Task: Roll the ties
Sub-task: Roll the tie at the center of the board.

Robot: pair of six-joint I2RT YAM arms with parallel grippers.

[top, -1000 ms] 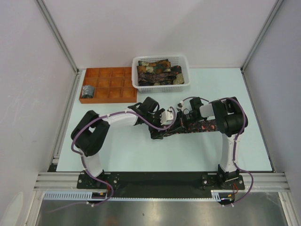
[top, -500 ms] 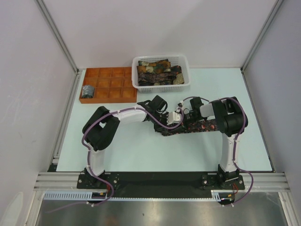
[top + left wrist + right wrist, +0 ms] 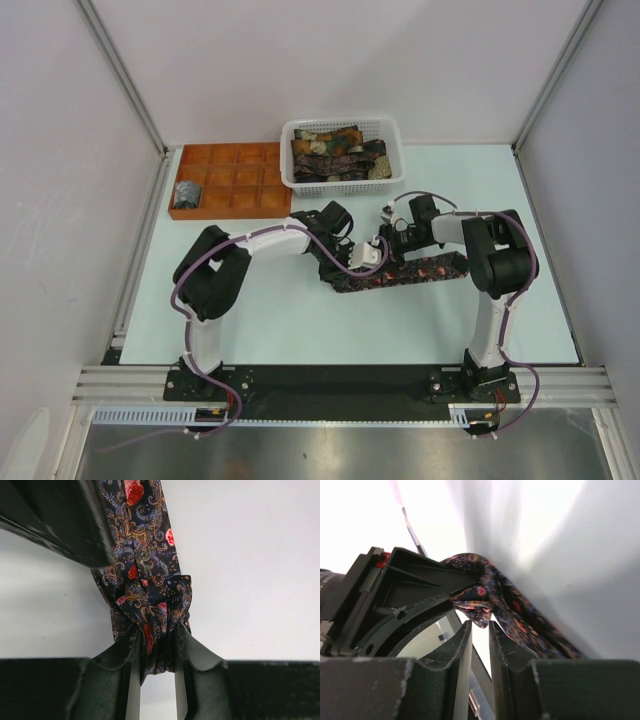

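You see a pale surface (image 3: pixel 300 320) carrying an orange tray (image 3: pixel 230 180) at its far left and a white basket (image 3: pixel 343 152) just beside it, holding ties. A dark tie (image 3: pixel 400 273) with red marks lies stretched across the middle.

Two arms, each built of white tubular links joined by bulky black joint housings, with a purple cable looped along the outside from base to wrist. Each stands on a black base block bolted to a black plate and aluminium rail at the near edge. Left end effector (image 3: pixel 372 256) and right end effector (image 3: pixel 392 232): white and black wrist housings; fingers (image 3: pixel 192 652) matte black with ribbed inner faces.
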